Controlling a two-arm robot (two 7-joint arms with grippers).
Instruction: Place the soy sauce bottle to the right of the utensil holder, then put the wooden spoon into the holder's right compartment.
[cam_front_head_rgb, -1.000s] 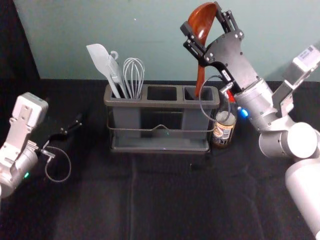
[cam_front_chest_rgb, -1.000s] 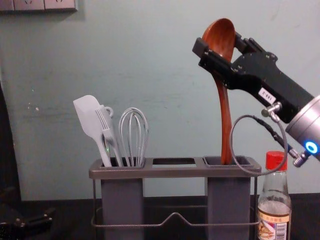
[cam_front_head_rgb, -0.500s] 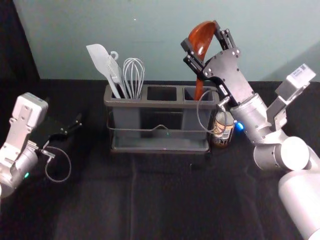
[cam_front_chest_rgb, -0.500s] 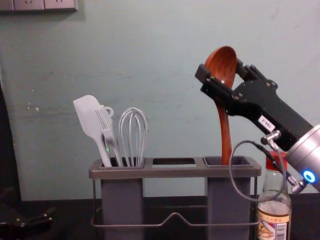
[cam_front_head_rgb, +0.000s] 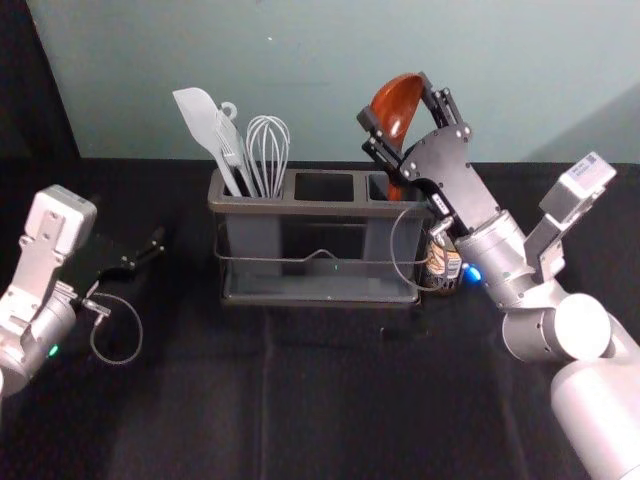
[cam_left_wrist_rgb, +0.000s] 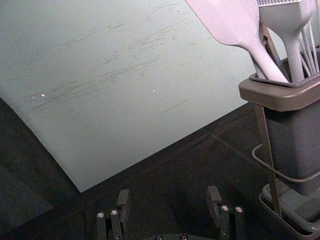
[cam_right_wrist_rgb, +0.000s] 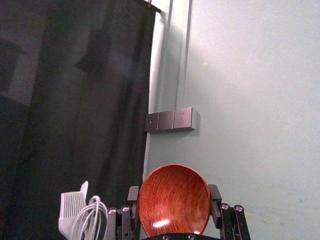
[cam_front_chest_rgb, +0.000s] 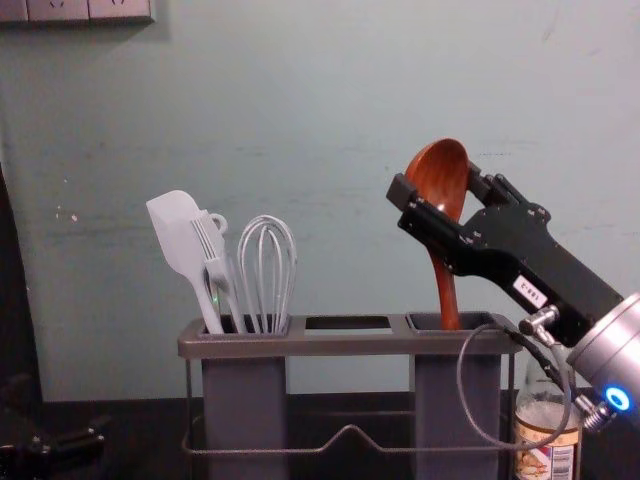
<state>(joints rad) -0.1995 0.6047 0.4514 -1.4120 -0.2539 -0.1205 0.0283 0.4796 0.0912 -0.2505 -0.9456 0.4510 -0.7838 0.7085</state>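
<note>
Aloft, right tool (cam_front_head_rgb: 396, 99) grips one spoon (cam_front_chest_rgb: 440, 175); left tool (cam_front_head_rgb: 157, 243) near holder (cam_front_head_rgb: 322, 208).

Blk tbl (cam_front_head_rgb: 330, 400) w/ holder (cam_front_head_rgb: 325, 208) + btl (cam_front_head_rgb: 443, 266)

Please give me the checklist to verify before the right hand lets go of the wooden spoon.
1. Right hand grips the spoon by its bowl: ok.
2. Handle goes down into the right compartment: ok.
3. Handle's end rests on the compartment's bottom: cannot tell, the wall hides it.
4. Soy sauce bottle stands to the right of the holder: ok.
5. Left hand is away from the spoon, beyond the holder's left end: ok.
6. Cable is free of the holder's rim: cannot tell, it passes in front.
</note>
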